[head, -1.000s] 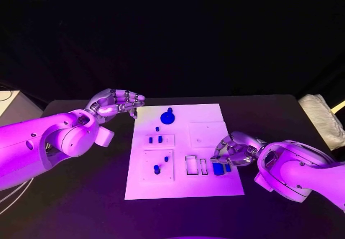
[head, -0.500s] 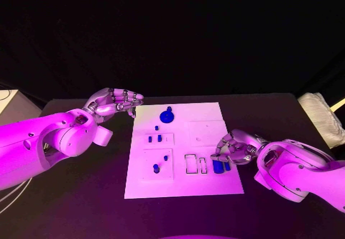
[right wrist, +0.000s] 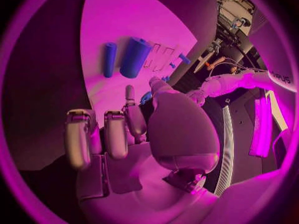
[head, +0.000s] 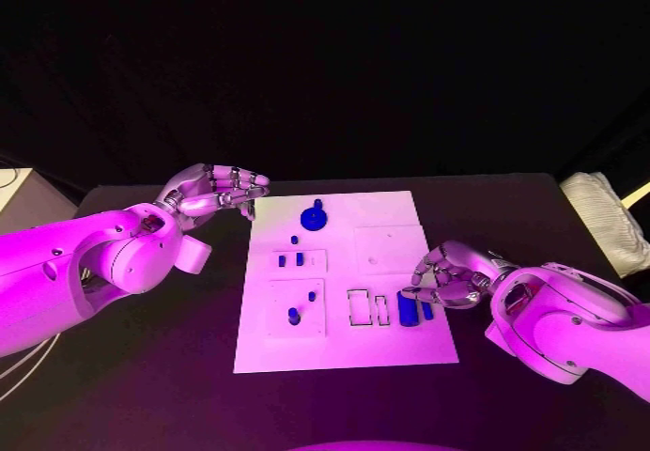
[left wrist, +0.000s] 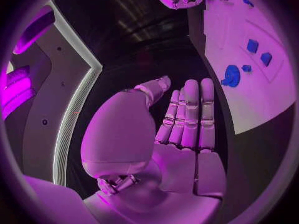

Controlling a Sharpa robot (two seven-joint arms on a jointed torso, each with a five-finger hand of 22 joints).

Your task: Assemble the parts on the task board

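The white task board (head: 393,343) lies mid-table. On it are a blue round disc (head: 315,219), several small blue pegs such as one (head: 294,318) in the left plates, two empty rectangular slots (head: 359,307), and a thick blue cylinder (head: 410,309) lying beside a thin one (head: 428,309). My right hand (head: 454,274) hovers at the board's right edge just beyond the cylinders (right wrist: 135,57), fingers (right wrist: 115,132) loosely bent, holding nothing. My left hand (head: 217,193) floats off the board's far left corner, fingers (left wrist: 190,114) partly bent and empty, with the disc (left wrist: 231,75) ahead of it.
A pale folded cloth (head: 603,225) sits at the table's right edge and a white box (head: 21,197) at the far left. Bare black table surrounds the board (left wrist: 249,99).
My right hand has drawn back a little from the blue cylinders, which stay lying on the board. The left hand has hardly moved.
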